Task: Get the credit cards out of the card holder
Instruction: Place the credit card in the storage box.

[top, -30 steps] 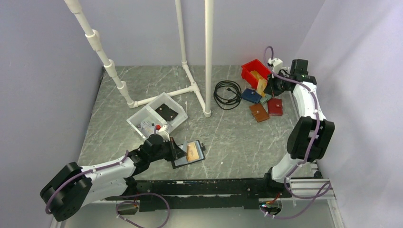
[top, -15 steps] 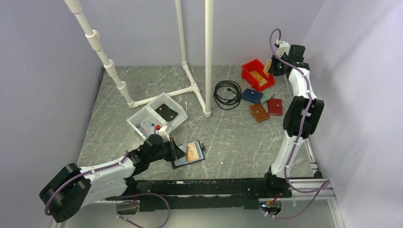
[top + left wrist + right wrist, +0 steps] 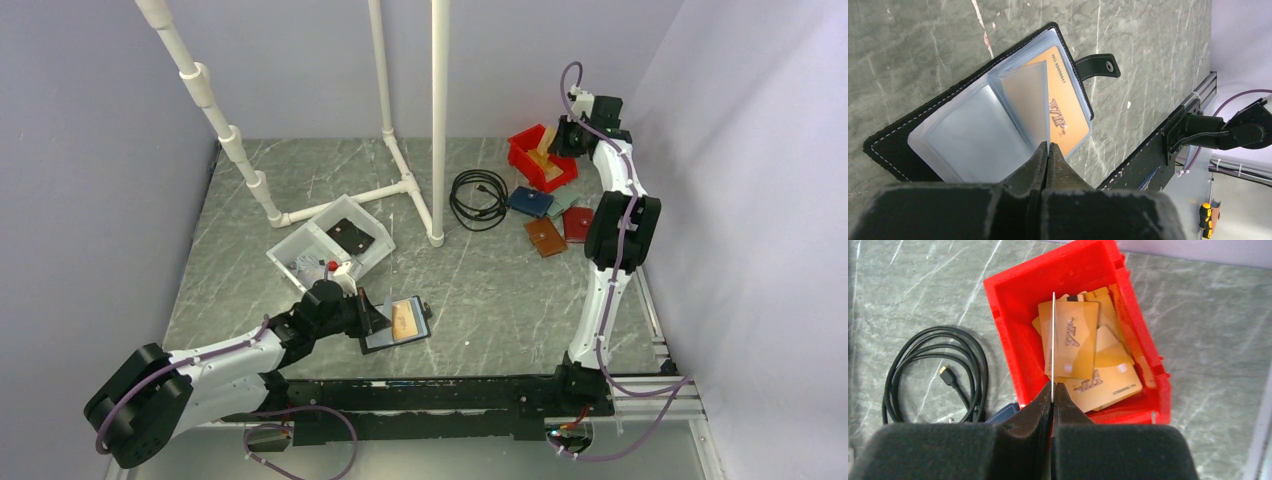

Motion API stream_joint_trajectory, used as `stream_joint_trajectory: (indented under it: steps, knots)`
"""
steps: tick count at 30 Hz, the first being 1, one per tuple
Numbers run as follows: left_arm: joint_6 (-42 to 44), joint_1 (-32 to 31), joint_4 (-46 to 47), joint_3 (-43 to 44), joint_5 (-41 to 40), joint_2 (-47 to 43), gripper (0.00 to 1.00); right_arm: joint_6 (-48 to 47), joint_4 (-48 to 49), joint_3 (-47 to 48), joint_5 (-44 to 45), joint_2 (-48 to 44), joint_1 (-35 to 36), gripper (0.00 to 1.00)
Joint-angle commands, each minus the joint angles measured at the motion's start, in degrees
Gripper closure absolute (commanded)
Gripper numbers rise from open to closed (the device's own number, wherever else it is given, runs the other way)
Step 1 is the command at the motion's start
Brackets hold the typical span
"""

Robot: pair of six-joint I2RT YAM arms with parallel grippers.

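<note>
The black card holder point(image 3: 400, 325) lies open on the table at the near left. In the left wrist view its clear grey-blue sleeves point(image 3: 973, 135) fan out, and a gold credit card point(image 3: 1066, 107) sits in the right-hand sleeve. My left gripper point(image 3: 1048, 146) is shut on the edge of one clear sleeve; in the top view it is at the holder's left side point(image 3: 374, 318). My right gripper point(image 3: 1053, 386) is shut on another gold credit card point(image 3: 1053, 340), held edge-on above the red bin point(image 3: 1013, 315). In the top view that gripper point(image 3: 556, 140) is at the far right.
Several gold cards point(image 3: 1108, 380) lie in the red bin point(image 3: 520, 143). A coiled black cable point(image 3: 478, 197), a dark blue wallet point(image 3: 528, 201), a brown wallet point(image 3: 545, 237) and a red wallet point(image 3: 578, 225) lie near it. A clear plastic box point(image 3: 330, 243) and white pipe frame point(image 3: 438, 120) stand at the left.
My right arm has swung back from beside the wallets, carrying the gold card to over the red bin. The left arm and the card holder have not moved.
</note>
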Motion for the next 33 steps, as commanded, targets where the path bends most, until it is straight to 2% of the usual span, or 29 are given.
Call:
stream_joint_trajectory:
  steps: [1,3,8,12,16,19,24,27,33]
  knots:
    - [1.8,0.8,0.8,2.2,1.7,-0.2,1.0,3.7,2.7,2.1,-2.4,1.7,0.4,0.98]
    - [1.9,0.9,1.2,2.2,2.2,0.2,1.0,4.1,2.8,2.2,-1.7,2.6,0.7,0.86]
    - [1.6,1.1,1.9,2.2,3.5,0.8,1.0,2.9,2.3,2.7,8.5,2.4,1.4,0.71]
    - [1.2,1.1,2.1,1.7,3.7,0.0,1.0,1.0,3.1,0.6,14.9,-0.7,1.4,0.68]
    - [0.8,1.1,2.0,1.2,3.6,-1.2,1.0,-0.8,5.4,-4.9,15.2,-6.1,1.4,0.68]
    - [0.5,1.1,2.0,1.0,3.7,-2.2,1.0,-3.0,3.8,-8.5,10.0,-11.2,1.4,0.66]
    - [-0.1,1.1,3.2,0.8,4.0,-2.7,1.0,-11.3,-6.2,-13.4,-6.1,-18.8,2.0,0.66]
    - [-0.4,1.1,4.2,0.9,4.4,-2.1,1.0,-16.0,-8.7,-20.9,-12.1,-25.9,3.5,0.67]
    - [-0.4,1.2,6.2,2.2,5.8,0.8,1.0,-19.4,-8.3,-38.0,-19.5,-39.8,8.0,0.66]
